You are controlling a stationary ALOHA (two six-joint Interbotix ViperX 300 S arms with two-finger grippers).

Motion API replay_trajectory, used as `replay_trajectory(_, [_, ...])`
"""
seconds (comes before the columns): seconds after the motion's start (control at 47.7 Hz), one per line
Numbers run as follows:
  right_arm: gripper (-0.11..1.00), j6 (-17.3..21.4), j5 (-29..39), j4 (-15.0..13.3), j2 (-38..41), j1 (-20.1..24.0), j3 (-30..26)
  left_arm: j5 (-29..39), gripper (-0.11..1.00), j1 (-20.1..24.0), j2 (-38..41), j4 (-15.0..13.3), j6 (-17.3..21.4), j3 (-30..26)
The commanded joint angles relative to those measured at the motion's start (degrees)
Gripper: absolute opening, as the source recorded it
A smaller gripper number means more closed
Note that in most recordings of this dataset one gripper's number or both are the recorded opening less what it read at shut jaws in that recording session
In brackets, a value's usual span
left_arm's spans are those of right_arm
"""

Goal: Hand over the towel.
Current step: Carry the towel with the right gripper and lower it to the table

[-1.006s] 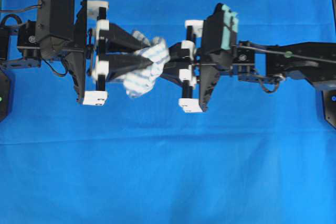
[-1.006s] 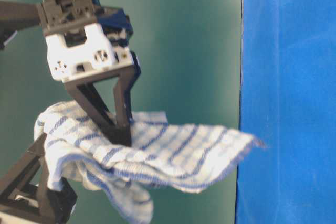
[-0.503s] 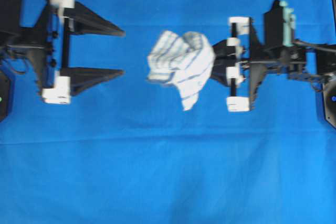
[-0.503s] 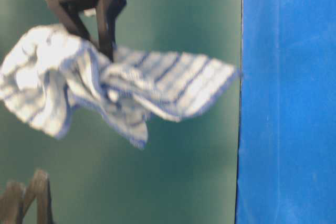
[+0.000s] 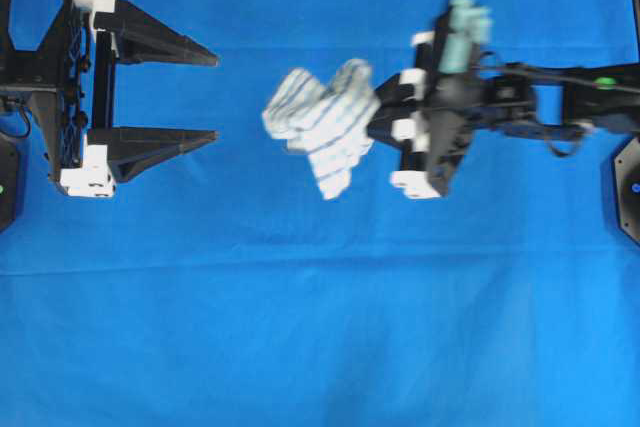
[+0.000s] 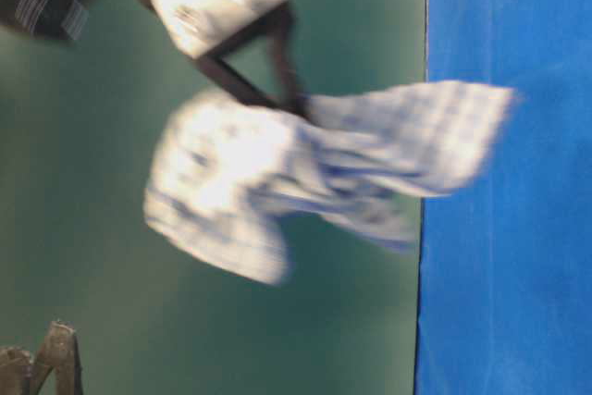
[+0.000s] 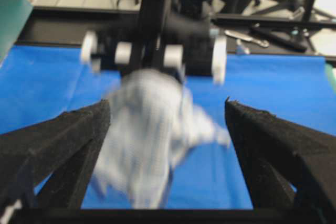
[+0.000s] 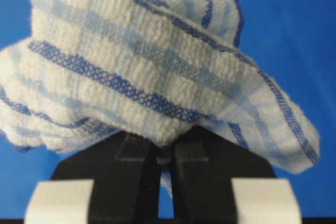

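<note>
The towel (image 5: 322, 125), white with thin blue checked stripes, hangs bunched in the air at mid-table, motion-blurred. My right gripper (image 5: 376, 119) is shut on its right end; in the right wrist view the towel (image 8: 142, 61) bulges over the closed jaws of the right gripper (image 8: 166, 148). The table-level view shows the towel (image 6: 305, 173) dangling from the right gripper (image 6: 294, 104). My left gripper (image 5: 215, 95) stands wide open at the far left, apart from the towel. Seen from the left wrist, the towel (image 7: 152, 135) floats ahead between the spread fingers (image 7: 68, 140), with nothing held.
A large plain blue cloth (image 5: 320, 327) covers the whole table. Black arm bases sit at the left edge (image 5: 8, 182) and right edge (image 5: 628, 187). A green backdrop (image 6: 351, 321) fills the table-level view beside the blue cloth.
My left gripper let go of the towel, opened wide and drew back to the left. The right gripper kept the towel, pulled right, then swung it a little left and tilted.
</note>
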Motion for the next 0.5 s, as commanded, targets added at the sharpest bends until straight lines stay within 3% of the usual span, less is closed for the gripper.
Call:
replay_trajectory(0.0, [0.03,0.1,4.1,0.0,4.1,-0.9,-3.9,-0.6,0.93,-0.2,-0.5,0.0,0.1,-0.8])
replay_trajectory(0.21, [0.03,-0.5,12.7,-0.4,14.0,-2.1,-8.3,-0.6,0.93,-0.2,-0.5,0.0,0.0,-0.6])
replay_trajectory(0.482, [0.03,-0.2,12.0,-0.4,22.4,-2.7,-8.8,-0.6,0.93,-0.2,-0.4,0.0,0.0,-0.4])
